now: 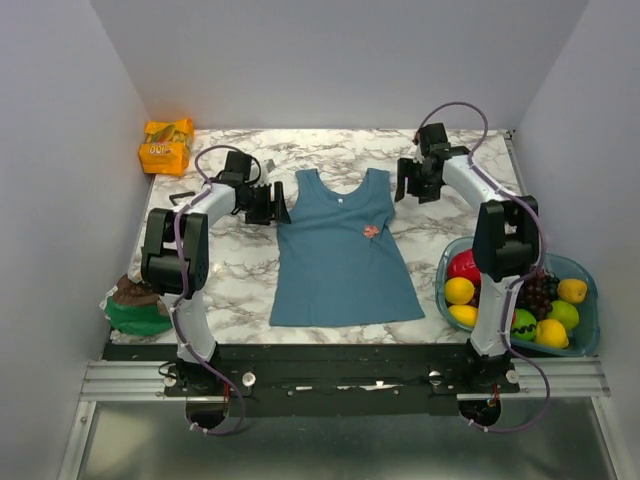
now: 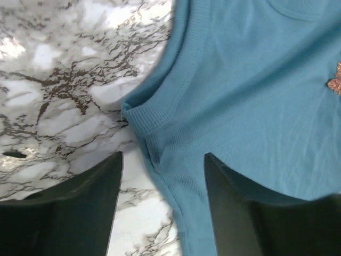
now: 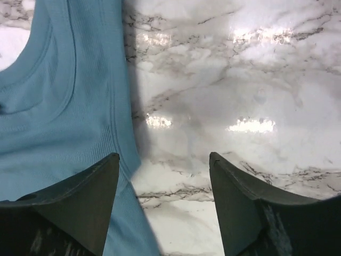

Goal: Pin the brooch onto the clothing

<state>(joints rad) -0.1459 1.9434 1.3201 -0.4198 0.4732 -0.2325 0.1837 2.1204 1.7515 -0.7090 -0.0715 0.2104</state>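
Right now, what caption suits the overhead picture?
Left gripper and right gripper, both open, flank the tank top bearing a tiny brooch.

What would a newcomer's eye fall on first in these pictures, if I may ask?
The teal tank top lies flat in the middle of the marble table, with the tiny red-orange brooch on its chest. The left gripper and the right gripper hover open at its two shoulders. A clear bowl of bright fruit sits at the near right corner.
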